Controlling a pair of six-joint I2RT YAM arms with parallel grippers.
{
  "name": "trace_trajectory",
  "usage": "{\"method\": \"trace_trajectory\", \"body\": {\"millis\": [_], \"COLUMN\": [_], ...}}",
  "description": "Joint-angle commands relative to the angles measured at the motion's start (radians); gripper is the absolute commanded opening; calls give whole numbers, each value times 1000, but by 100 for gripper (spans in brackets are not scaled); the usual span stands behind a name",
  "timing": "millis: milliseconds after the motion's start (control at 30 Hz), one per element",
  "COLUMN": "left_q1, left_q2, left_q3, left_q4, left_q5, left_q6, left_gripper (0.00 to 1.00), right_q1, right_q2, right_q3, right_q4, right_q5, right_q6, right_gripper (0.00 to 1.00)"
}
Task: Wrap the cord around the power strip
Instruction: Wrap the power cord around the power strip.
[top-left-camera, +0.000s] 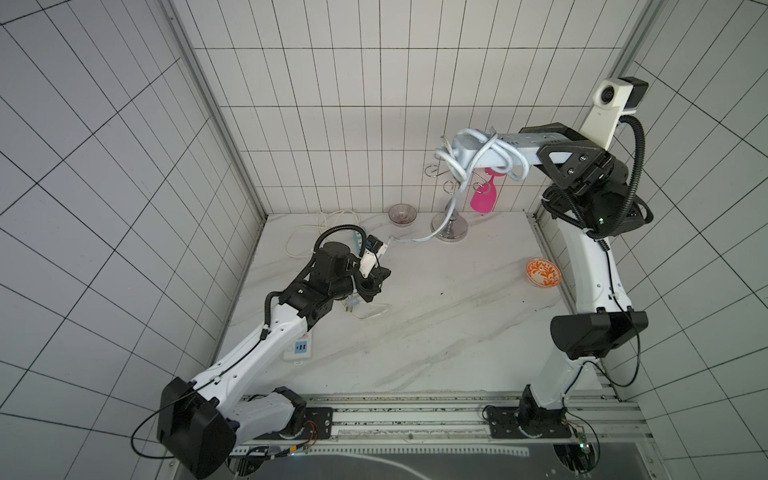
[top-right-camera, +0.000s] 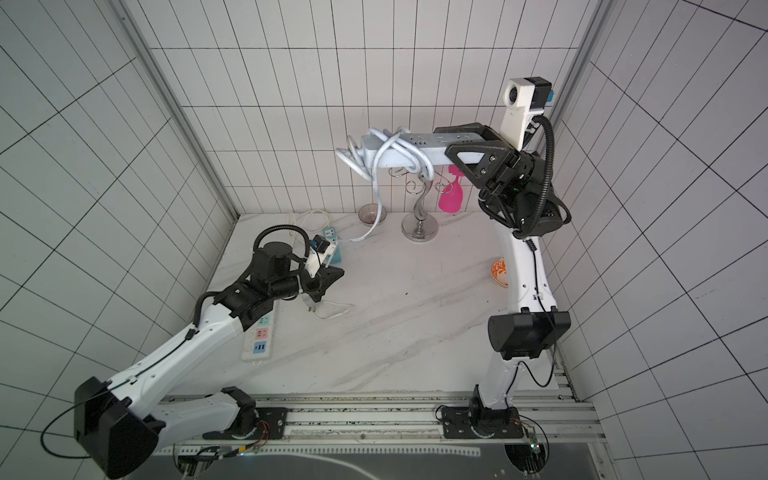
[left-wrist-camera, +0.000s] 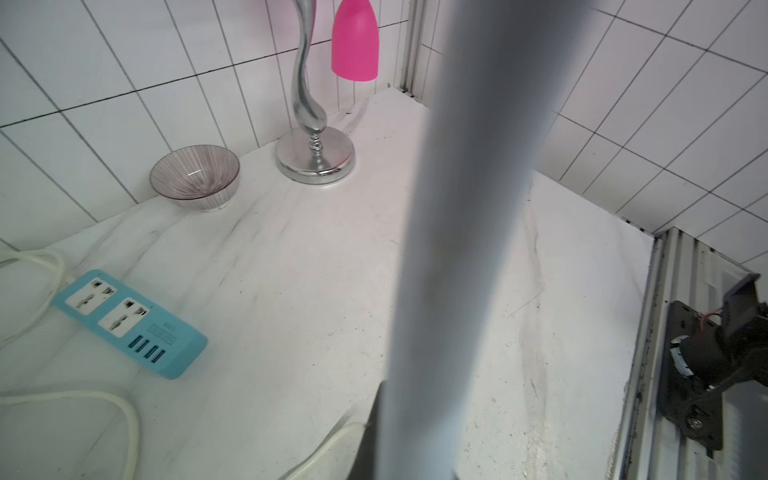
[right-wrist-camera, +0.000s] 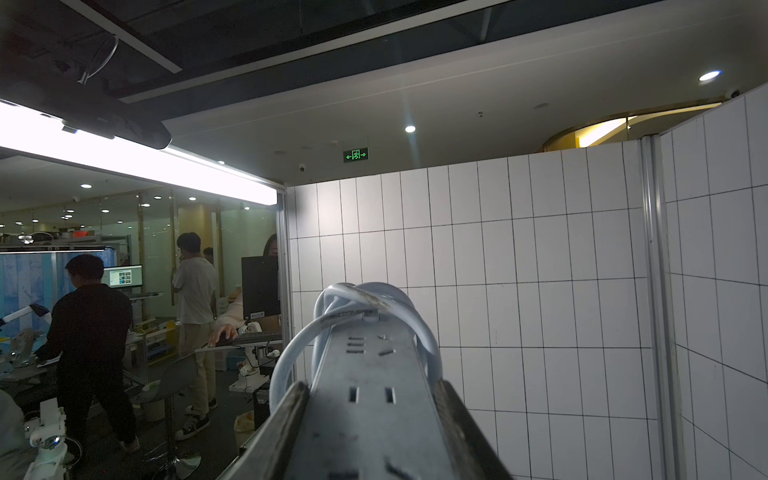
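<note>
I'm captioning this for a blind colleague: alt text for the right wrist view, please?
The right gripper clamps a pale grey-blue power strip that points away from the camera, its cord looped around the far end. Behind are a white tiled wall and a dim room with people.

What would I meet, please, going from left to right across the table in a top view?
A white power strip with coloured sockets → ribbed glass bowl → silver stand's base → pink cup hanging from the stand → orange patterned bowl.
</note>
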Motion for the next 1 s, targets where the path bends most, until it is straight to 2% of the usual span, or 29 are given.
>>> {"method": "trace_trajectory", "body": {"millis": [0,33,100,267,500,600,667,733,800,833,900,967], "left_q1": [24,36,67,112,190,219,241,260,273,275,276,276], "left_q2": [-19,-18,3,73,171,197,211,229,256,269,279,282], "left_q3": [8,9,22,64,228,292,338,396,473,514,570,615], "left_q4": [-24,-11,4,31,-5,-9,-15,-26,-66,-90,-115,-131], "left_q5": [-148,-153,-132,-86,-59,-80,-90,-101,-121,-138,-168,-191], "left_q6": [23,20,10,13,45,52,59,63,76,88,103,108], "left_gripper": [0,0,0,0,0,0,0,0,0,0,0,0], "right_q1": [30,32,49,142,405,521,605,668,667,653,626,591], "right_q2": [-107,-154,-178,-75,-68,-96,-147,-241,-331,-365,-394,-389], "right_q3": [-185,-263,-290,-82,-111,-179,-285,-448,-558,-601,-672,-745], "right_q4": [230,200,194,266,266,259,187,-112,-426,-543,-598,-501], "right_q5": [28,24,5,-29,-244,-370,-477,-535,-534,-526,-522,-521], "right_q6": [-34,-97,-128,13,-6,-33,-120,-433,-728,-834,-869,-784], "right_gripper": [0,0,0,0,0,0,0,0,0,0,0,0]}}
